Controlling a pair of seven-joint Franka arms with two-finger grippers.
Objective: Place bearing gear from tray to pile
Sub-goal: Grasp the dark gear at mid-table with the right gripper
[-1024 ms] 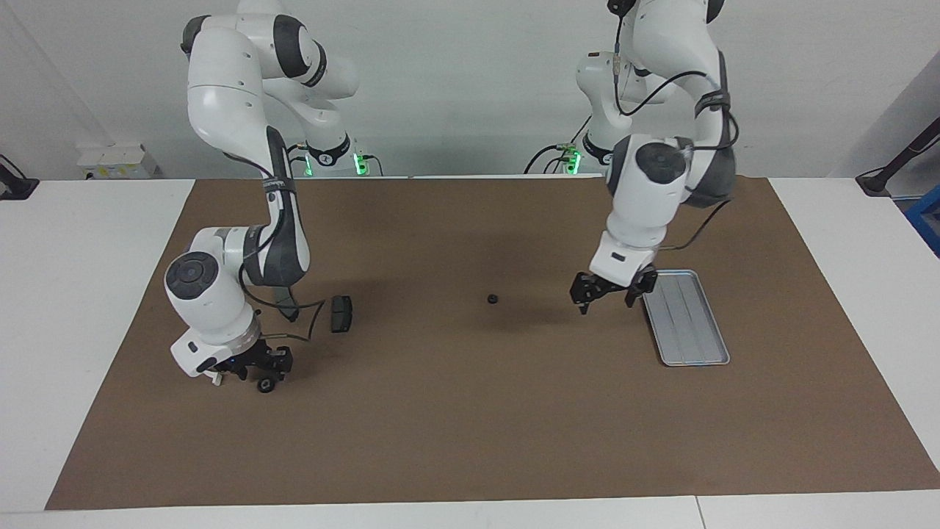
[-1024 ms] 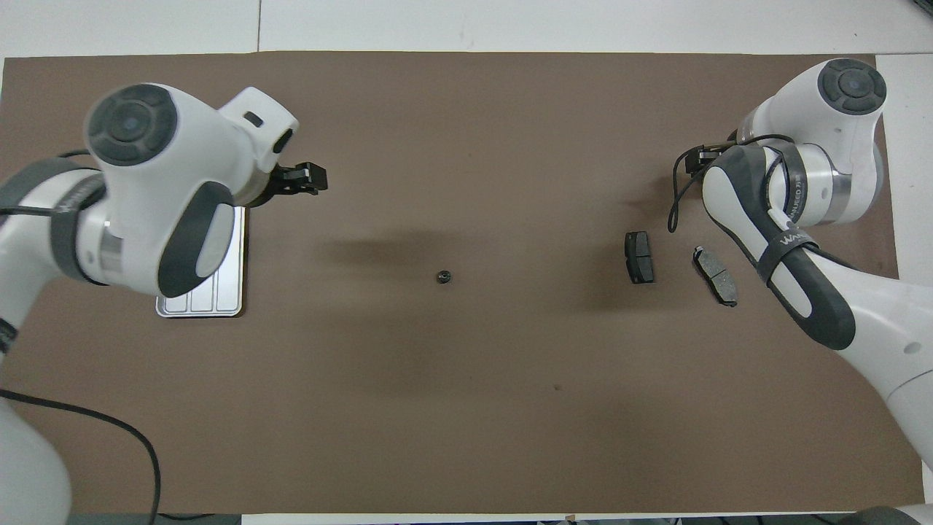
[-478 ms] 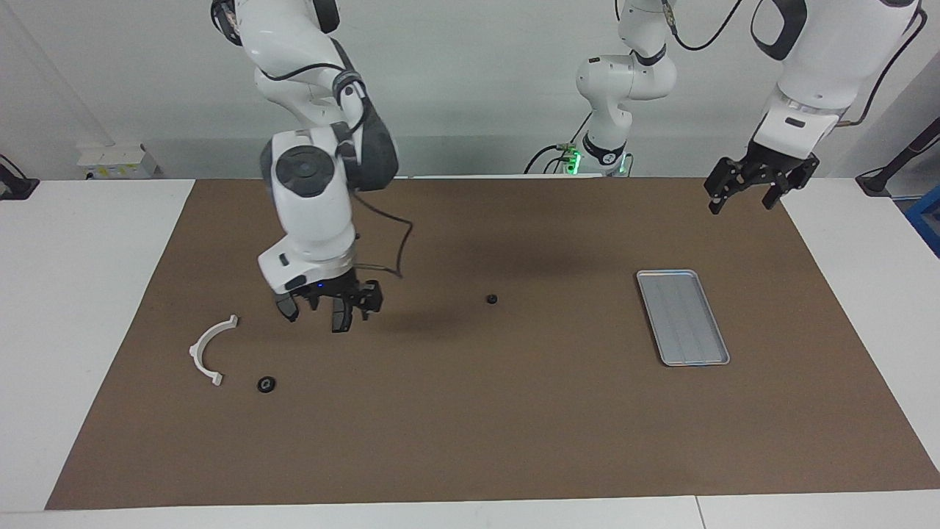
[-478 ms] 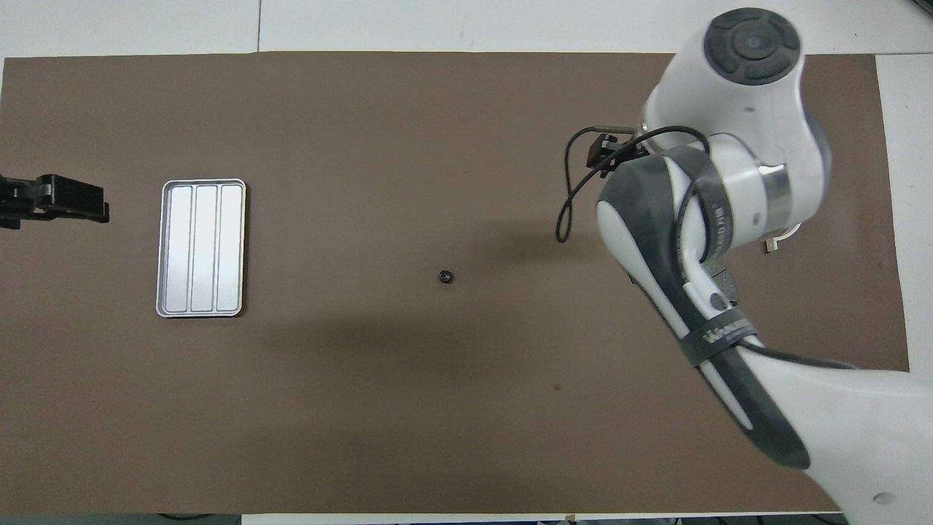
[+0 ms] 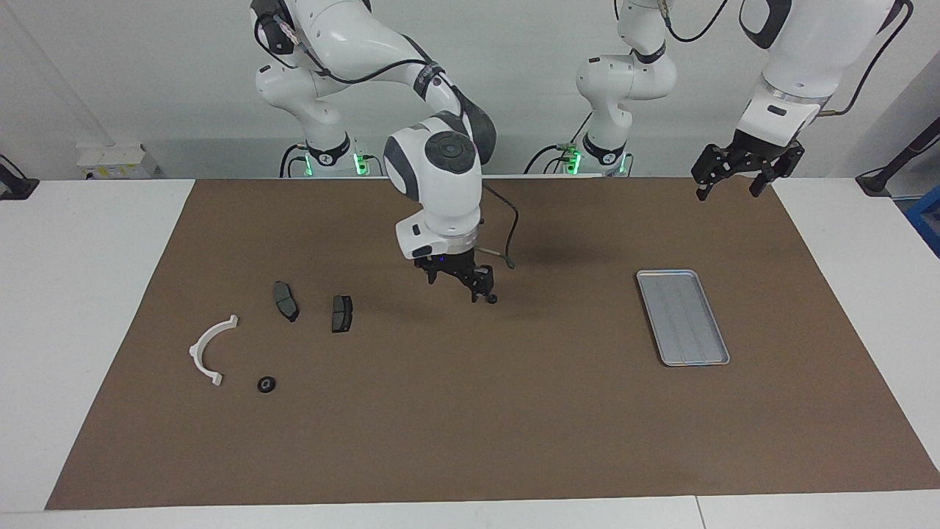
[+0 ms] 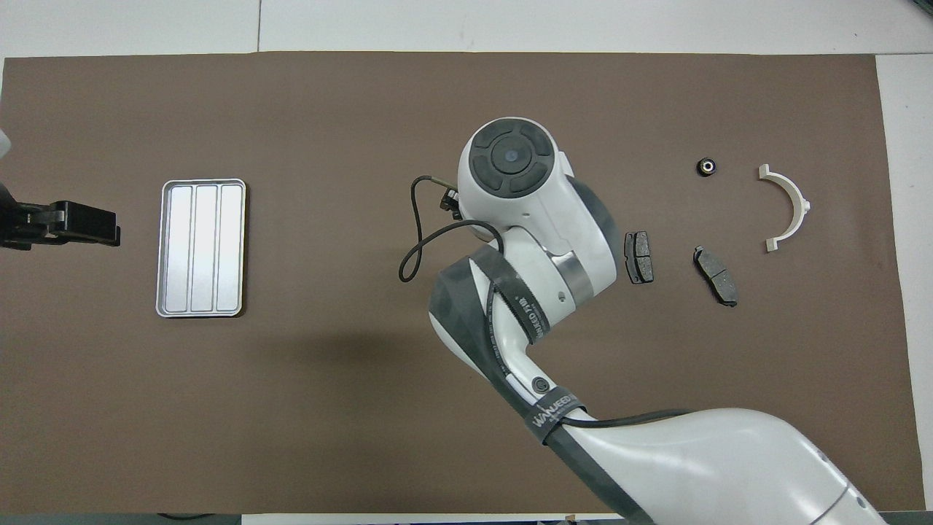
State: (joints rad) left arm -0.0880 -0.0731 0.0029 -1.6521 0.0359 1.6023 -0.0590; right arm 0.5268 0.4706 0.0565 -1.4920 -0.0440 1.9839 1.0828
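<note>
A: Here, nearest the robots: small black bearing gear (image 5: pixel 490 298) on the mat about midway between tray and pile, not on either. Right gripper (image 5: pixel 459 286) well above the mat's middle, fingers apart, hovering over the gear, nothing clamped. Hidden under the arm in the overhead view.

B: And the left gripper (image 5: pixel 734 176)?

A: Raised over the mat's edge at the left arm's end, fingers apart, holding nothing, waiting.

B: Then farther out?

A: Two dark brake pads (image 5: pixel 285 301) side by side toward the right arm's end; ridged metal tray (image 5: pixel 683 316) toward the left arm's end, no part seen on it. Farther again, the white plastic arc (image 5: pixel 197 347), and a second bearing gear (image 5: pixel 266 383) beside it, farthest of the pile.

B: Likely faults from here?

A: Probably three. Off-centre closing, with one fingertip reaching the gear first: gear nudged or rolled away instead of pinched. Too high a grip on so small and low a part: fingers meeting above it. Too low a descent: fingertips dragging on the mat.

B: Surface and room?

A: Flat brown mat (image 5: pixel 470 441) over a white table (image 5: pixel 88 294), plain pale wall (image 5: pixel 514 110) at the robots' end, green lights at both arm bases.
</note>
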